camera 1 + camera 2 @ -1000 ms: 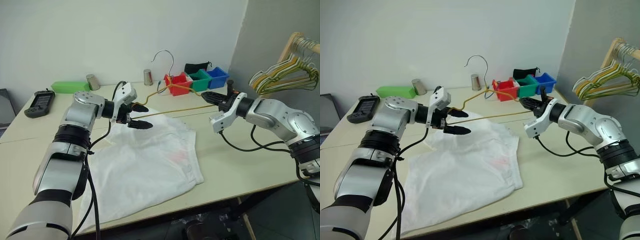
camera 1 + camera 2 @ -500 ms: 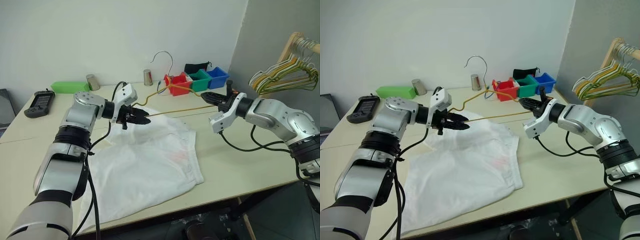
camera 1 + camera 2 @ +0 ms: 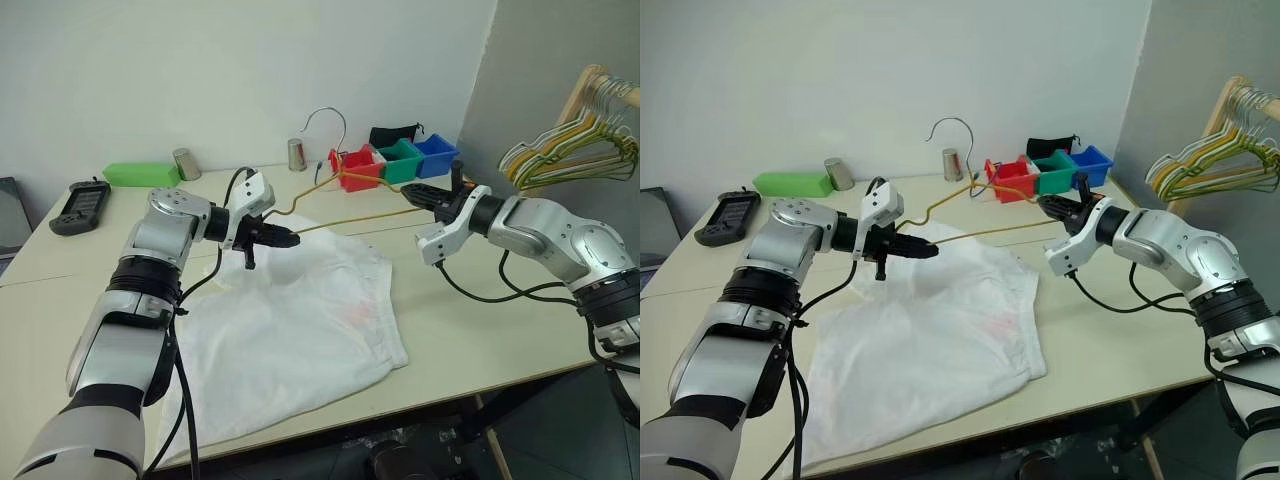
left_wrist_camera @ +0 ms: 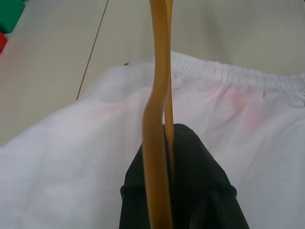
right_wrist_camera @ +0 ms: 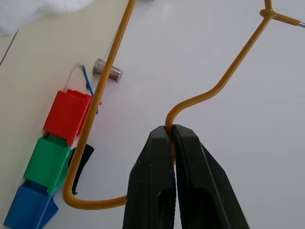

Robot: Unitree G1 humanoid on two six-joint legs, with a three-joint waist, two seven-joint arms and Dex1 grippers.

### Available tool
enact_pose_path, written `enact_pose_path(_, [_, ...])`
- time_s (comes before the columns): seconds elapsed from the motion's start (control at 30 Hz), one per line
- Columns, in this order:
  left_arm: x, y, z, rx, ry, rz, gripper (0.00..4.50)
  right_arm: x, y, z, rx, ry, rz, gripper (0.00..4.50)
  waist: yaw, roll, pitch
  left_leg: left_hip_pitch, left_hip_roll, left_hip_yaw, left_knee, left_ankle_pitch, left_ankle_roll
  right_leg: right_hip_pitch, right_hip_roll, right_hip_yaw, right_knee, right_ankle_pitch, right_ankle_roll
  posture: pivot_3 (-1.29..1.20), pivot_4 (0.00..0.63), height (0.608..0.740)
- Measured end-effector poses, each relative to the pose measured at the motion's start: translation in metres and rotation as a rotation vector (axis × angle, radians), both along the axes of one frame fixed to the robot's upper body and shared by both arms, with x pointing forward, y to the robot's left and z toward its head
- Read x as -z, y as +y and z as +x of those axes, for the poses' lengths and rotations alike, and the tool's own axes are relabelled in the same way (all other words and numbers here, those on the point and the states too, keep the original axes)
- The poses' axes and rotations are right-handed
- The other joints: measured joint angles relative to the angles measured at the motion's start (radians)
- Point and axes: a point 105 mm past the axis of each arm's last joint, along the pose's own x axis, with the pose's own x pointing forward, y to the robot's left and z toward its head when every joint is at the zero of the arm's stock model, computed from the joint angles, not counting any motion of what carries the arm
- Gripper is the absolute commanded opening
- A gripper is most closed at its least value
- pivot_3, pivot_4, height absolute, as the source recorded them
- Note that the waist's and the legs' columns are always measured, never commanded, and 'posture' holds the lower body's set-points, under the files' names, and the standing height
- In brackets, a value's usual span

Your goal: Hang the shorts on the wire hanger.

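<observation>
A: Both arms reach out over the table, holding the wire hanger in the air between them. The left gripper is clamped on one end, and the right gripper is pinched tight on the other.

B: And the shorts?

A: Spread flat on the tabletop beneath the hanger, one edge bunched just under the left fingers.

B: Any readable writing?

A: None legible.

thin white fabric shorts with faint orange-pink print, centre of frame. yellowish-gold wire hanger with silver hook, above. red, green, blue plastic bins, upper right of centre. pale beige table.
</observation>
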Motion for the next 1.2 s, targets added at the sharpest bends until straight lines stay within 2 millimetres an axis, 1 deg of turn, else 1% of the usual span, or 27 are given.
enact_pose_path(0.03, [0.0, 0.0, 0.0, -0.002, -0.004, 0.004, 0.06, 0.0, 0.0, 0.0, 0.002, 0.007, 0.004, 0.0, 0.0, 0.0, 0.0, 0.0, 0.0, 0.0, 0.0, 0.0, 0.0, 0.0, 0.0, 0.0, 0.0, 0.0, 0.0, -0.17, 0.0, 0.74])
enact_pose_path(0.07, [0.0, 0.0, 0.0, 0.0, -0.007, 0.006, 0.0, 0.001, 0.0, 0.0, 0.006, 0.021, 0.006, 0.51, 0.0, 0.0, 0.0, 0.0, 0.0, 0.0, 0.0, 0.0, 0.0, 0.0, 0.0, 0.0, 0.0, 0.0, 0.0, -0.17, 0.0, 0.74])
enact_pose_path(0.1, [0.0, -0.001, 0.001, 0.0, -0.01, 0.007, 0.0, 0.004, -0.001, -0.001, 0.009, 0.052, 0.017, 0.65, 0.0, 0.0, 0.0, 0.0, 0.0, 0.0, 0.0, 0.0, 0.0, 0.0, 0.0, 0.0, 0.0, 0.0, 0.0, -0.17, 0.0, 0.74])
enact_pose_path(0.13, [0.0, -0.001, 0.002, -0.008, -0.015, 0.007, 0.0, 0.008, -0.001, -0.002, 0.01, 0.086, 0.023, 0.9, -0.001, 0.0, 0.0, 0.0, 0.0, -0.001, 0.0, 0.0, 0.0, 0.0, 0.0, 0.0, 0.0, 0.0, 0.0, -0.18, 0.0, 0.74])
enact_pose_path(0.2, [0.0, 0.0, 0.002, -0.009, -0.019, 0.009, 0.0, 0.018, -0.004, -0.004, 0.024, 0.164, 0.034, 1.5, -0.001, 0.0, 0.0, 0.0, 0.0, -0.001, 0.0, 0.0, 0.0, 0.001, 0.0, 0.0, 0.0, 0.0, 0.0, -0.18, 0.0, 0.74])
enact_pose_path(0.23, [0.001, 0.0, 0.004, -0.016, -0.048, 0.025, 0.0, 0.026, -0.007, -0.007, 0.04, 0.234, 0.047, 1.69, -0.001, 0.0, 0.0, 0.0, 0.0, -0.001, 0.0, 0.0, 0.0, 0.001, 0.0, -0.001, -0.001, 0.0, 0.0, -0.17, 0.0, 0.74])
enact_pose_path(0.3, [0.004, 0.003, 0.007, -0.027, -0.113, 0.069, 0.0, 0.031, -0.01, -0.011, 0.069, 0.342, 0.102, 2.15, -0.001, 0.0, 0.0, 0.0, 0.0, -0.001, 0.0, 0.0, 0.0, 0.002, 0.0, -0.001, 0.0, 0.0, 0.0, -0.18, 0.0, 0.74])
enact_pose_path(0.33, [0.006, 0.004, 0.008, -0.03, -0.146, 0.09, 0.0, 0.031, -0.011, -0.012, 0.082, 0.387, 0.13, 2.44, 0.0, 0.0, 0.0, 0.0, 0.0, -0.002, 0.0, 0.0, 0.0, 0.002, 0.0, -0.001, 0.0, 0.0, 0.0, -0.18, 0.0, 0.74])
enact_pose_path(0.4, [0.008, 0.006, 0.01, -0.035, -0.172, 0.106, 0.0, 0.029, -0.011, -0.014, 0.089, 0.42, 0.155, 2.81, 0.0, 0.0, 0.0, 0.0, 0.0, -0.002, 0.001, 0.0, 0.0, 0.002, 0.0, -0.001, 0.0, 0.0, 0.0, -0.18, 0.0, 0.74])
enact_pose_path(0.47, [0.012, 0.007, 0.013, -0.047, -0.229, 0.143, 0.0, 0.017, -0.011, -0.017, 0.116, 0.504, 0.249, 3.1, 0.001, 0.0, 0.0, 0.0, 0.0, -0.003, 0.001, 0.0, 0.0, 0.002, 0.0, -0.002, 0.0, 0.0, 0.0, -0.18, 0.0, 0.74])
enact_pose_path(0.5, [0.013, 0.007, 0.013, -0.033, -0.28, 0.163, 0.0, 0.013, -0.011, -0.016, 0.154, 0.599, 0.356, 3.1, 0.001, 0.0, 0.0, 0.001, 0.0, -0.004, 0.001, 0.0, 0.0, 0.003, 0.0, -0.003, 0.0, 0.0, 0.0, -0.18, 0.0, 0.74])
enact_pose_path(0.53, [0.015, 0.005, 0.011, -0.016, -0.311, 0.182, 0.0, 0.012, -0.011, -0.015, 0.179, 0.657, 0.416, 3.1, 0.001, 0.0, 0.0, 0.001, 0.0, -0.004, 0.001, 0.0, 0.0, 0.003, 0.0, -0.003, 0.0, 0.0, 0.0, -0.18, 0.0, 0.74])
enact_pose_path(0.6, [0.022, 0.002, 0.008, 0.022, -0.359, 0.22, 0.0, 0.01, -0.014, -0.015, 0.226, 0.735, 0.485, 3.1, 0.004, 0.0, 0.0, 0.001, 0.0, -0.005, 0.001, 0.0, 0.0, 0.003, 0.0, -0.003, 0.0, 0.0, -0.001, -0.18, 0.0, 0.74])
enact_pose_path(0.7, [0.025, -0.007, 0.001, 0.117, -0.501, 0.286, 0.0, 0.019, -0.025, -0.011, 0.309, 0.814, 0.504, 3.1, 0.007, 0.0, 0.0, 0.001, 0.0, -0.005, 0.001, 0.0, 0.0, 0.003, 0.0, -0.003, -0.001, 0.0, 0.0, -0.18, 0.0, 0.74])
enact_pose_path(0.77, [0.02, -0.016, -0.001, 0.163, -0.596, 0.305, 0.0, 0.028, -0.032, -0.006, 0.364, 0.859, 0.527, 3.1, 0.011, 0.0, 0.0, 0.0, 0.0, -0.005, 0.002, 0.0, 0.0, 0.003, -0.001, -0.003, 0.0, 0.0, 0.0, -0.18, 0.0, 0.74])
enact_pose_path(0.83, [0.015, -0.019, -0.001, 0.174, -0.66, 0.313, 0.0, 0.035, -0.036, -0.005, 0.39, 0.892, 0.522, 3.1, 0.01, 0.0, 0.0, 0.001, 0.0, -0.004, 0.001, 0.0, 0.0, 0.003, -0.001, -0.003, 0.0, 0.0, 0.0, -0.18, 0.0, 0.74])
enact_pose_path(1.07, [0.016, -0.025, -0.001, 0.212, -0.757, 0.359, 0.0, 0.046, -0.041, -0.011, 0.427, 0.994, 0.472, 3.1, 0.006, 0.0, 0.0, 0.001, 0.0, -0.005, 0.001, 0.0, 0.0, 0.003, 0.0, -0.003, 0.0, 0.0, 0.001, -0.18, 0.0, 0.74])
enact_pose_path(1.1, [0.016, -0.025, -0.001, 0.214, -0.761, 0.365, 0.0, 0.046, -0.041, -0.011, 0.43, 1.001, 0.471, 3.1, 0.006, 0.0, 0.0, 0.001, 0.0, -0.005, 0.001, 0.0, 0.0, 0.003, 0.0, -0.003, 0.0, 0.0, 0.001, -0.14, 0.003, 0.74])
enact_pose_path(1.2, [0.017, -0.021, -0.001, 0.216, -0.771, 0.389, 0.0, 0.046, -0.043, -0.011, 0.44, 1.003, 0.469, 3.1, 0.006, 0.0, 0.0, 0.001, 0.0, -0.005, 0.001, 0.0, 0.0, 0.003, 0.0, -0.003, 0.0, -0.001, 0.001, -0.14, 0.003, 0.74])
